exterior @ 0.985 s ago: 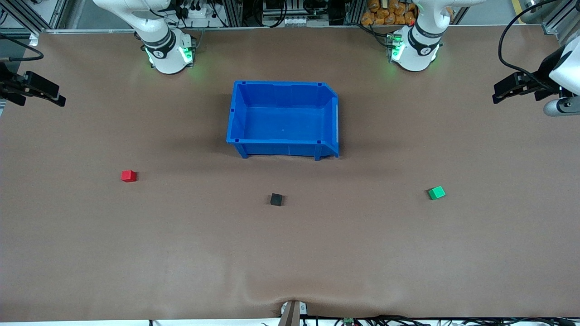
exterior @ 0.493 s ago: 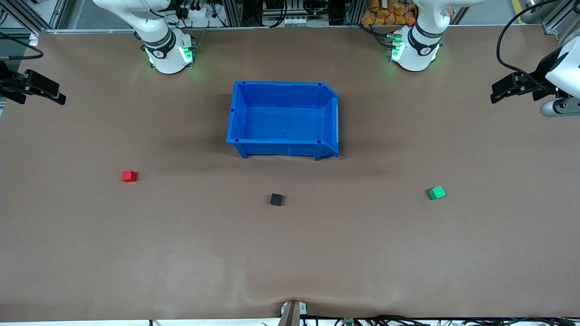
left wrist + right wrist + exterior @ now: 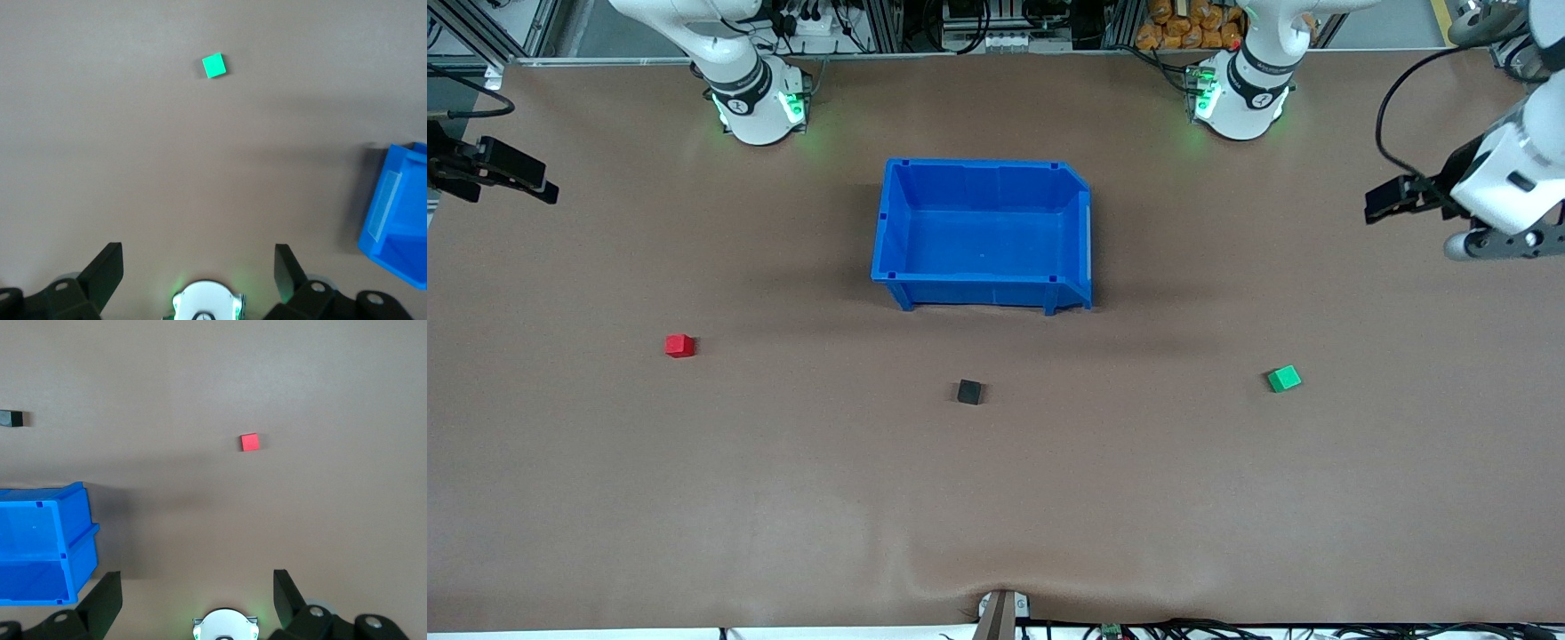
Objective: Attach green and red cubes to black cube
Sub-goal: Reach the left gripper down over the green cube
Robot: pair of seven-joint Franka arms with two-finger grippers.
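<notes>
My left gripper (image 3: 1383,199) has swung in from the table's edge over bare table at its own end, fingers spread wide and empty; my right gripper (image 3: 538,188) waits at its end, fingers apart too. The green cube (image 3: 1284,379), black cube (image 3: 969,391) and red cube (image 3: 679,345) lie well apart, all nearer the camera than the blue bin (image 3: 983,289).

brown table (image 3: 996,498); blue bin (image 3: 983,233), red cube (image 3: 679,345), black cube (image 3: 969,391), green cube (image 3: 1284,379)

No readable text, labels or numbers anywhere (cubes, bin all plain).
</notes>
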